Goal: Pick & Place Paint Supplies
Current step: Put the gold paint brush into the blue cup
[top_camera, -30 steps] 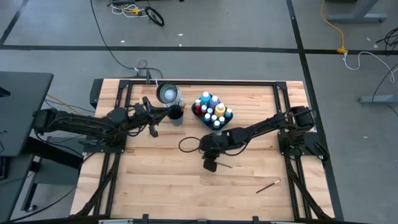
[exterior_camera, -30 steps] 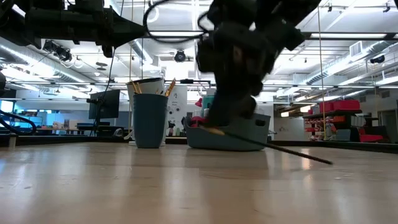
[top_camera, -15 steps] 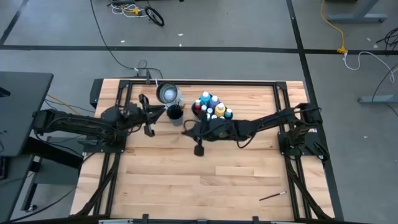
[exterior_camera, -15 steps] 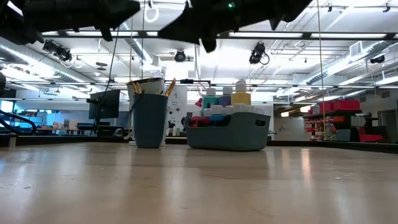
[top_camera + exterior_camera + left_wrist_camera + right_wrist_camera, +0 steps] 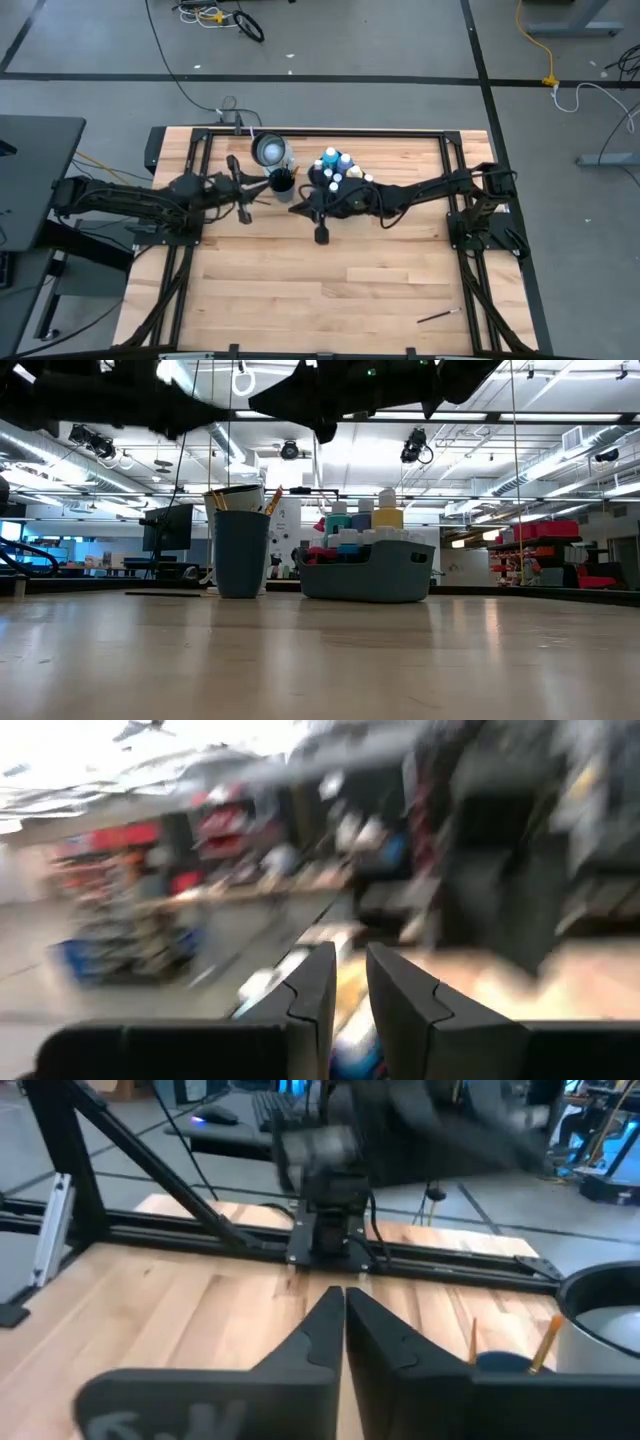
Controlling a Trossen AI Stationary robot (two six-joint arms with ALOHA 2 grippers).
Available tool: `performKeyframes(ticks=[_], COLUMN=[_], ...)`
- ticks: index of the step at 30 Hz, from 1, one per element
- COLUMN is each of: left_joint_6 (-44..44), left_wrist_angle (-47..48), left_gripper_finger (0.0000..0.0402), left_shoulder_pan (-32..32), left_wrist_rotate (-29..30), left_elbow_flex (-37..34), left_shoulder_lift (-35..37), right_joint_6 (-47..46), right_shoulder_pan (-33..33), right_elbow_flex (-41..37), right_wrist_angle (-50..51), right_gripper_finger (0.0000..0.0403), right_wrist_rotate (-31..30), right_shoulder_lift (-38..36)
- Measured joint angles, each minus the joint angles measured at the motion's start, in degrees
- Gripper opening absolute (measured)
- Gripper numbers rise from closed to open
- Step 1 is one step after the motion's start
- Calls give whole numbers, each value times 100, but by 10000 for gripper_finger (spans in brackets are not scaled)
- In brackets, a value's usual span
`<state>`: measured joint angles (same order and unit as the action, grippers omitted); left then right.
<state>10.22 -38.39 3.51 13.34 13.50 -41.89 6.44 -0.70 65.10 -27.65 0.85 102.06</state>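
The paint bottles [image 5: 338, 172], with pale caps, stand in the teal tray [image 5: 368, 572] at the table's far middle. Left of it stands the dark blue cup [image 5: 283, 182], with wood-handled brushes [image 5: 545, 1342] sticking up out of it. One dark brush [image 5: 438, 316] lies flat on the table near the near right corner. My right gripper [image 5: 343, 1292] hangs level, high above the table, just in front of the cup and tray [image 5: 298, 206]. It is shut and no brush shows between its fingers. My left gripper [image 5: 350, 952] hovers left of the cup [image 5: 260, 187], its fingers a narrow gap apart with nothing between them.
A pale round container [image 5: 270, 150] stands just behind the cup. Black rails [image 5: 320, 130] frame the table's far edge and sides. The two grippers face each other closely across the cup. Bare wood [image 5: 300, 290] covers the near half of the table.
My right gripper has risen from the table's middle and gone toward the far edge and left, up to the cup, tipping from pointing down to level. The dark brush that slanted from it to the table a second ago no longer shows at it.
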Motion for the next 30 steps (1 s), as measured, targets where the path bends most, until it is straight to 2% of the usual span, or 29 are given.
performKeyframes(ticks=[2, 5, 7, 9, 12, 14, 16, 21, 25, 30], left_joint_6=[362, 364, 128, -261, -946, -1463, -1614, -1561, -1382, -481], left_wrist_angle=[553, 1431, 2126, 2752, 3575, 3899, 4113, 4120, 3982, 3250], left_gripper_finger=[73, 95, 116, 139, 171, 188, 201, 218, 220, 220], left_shoulder_pan=[-2, 6, 3, 5, 62, 110, 187, 643, 1140, 1516], left_wrist_rotate=[628, 1779, 1969, 1792, 1210, 959, 884, 560, 108, -229], left_elbow_flex=[0, 0, 0, -2, -2, -2, -2, -2, 0, -1], left_shoulder_lift=[0, -1, -4, -8, -11, -10, -10, -270, -866, -1790], right_joint_6=[31, 44, 13, 10, 2, -48, -193, -302, -302, -299], right_shoulder_pan=[-50, -88, -97, -100, -101, -101, -101, -101, -101, -101], right_elbow_flex=[0, 0, 0, 0, 0, 0, 0, 0, 0, 0], right_wrist_angle=[-2, 168, 315, 477, 770, 841, 869, 948, 946, 947], right_gripper_finger=[32, 59, 77, 94, 115, 124, 129, 130, 124, 121], right_wrist_rotate=[8, 9, 8, 8, 8, 8, 9, 28, 24, 26], right_shoulder_lift=[-2, -2, -2, -2, -2, -2, -2, -2, -2, -2])
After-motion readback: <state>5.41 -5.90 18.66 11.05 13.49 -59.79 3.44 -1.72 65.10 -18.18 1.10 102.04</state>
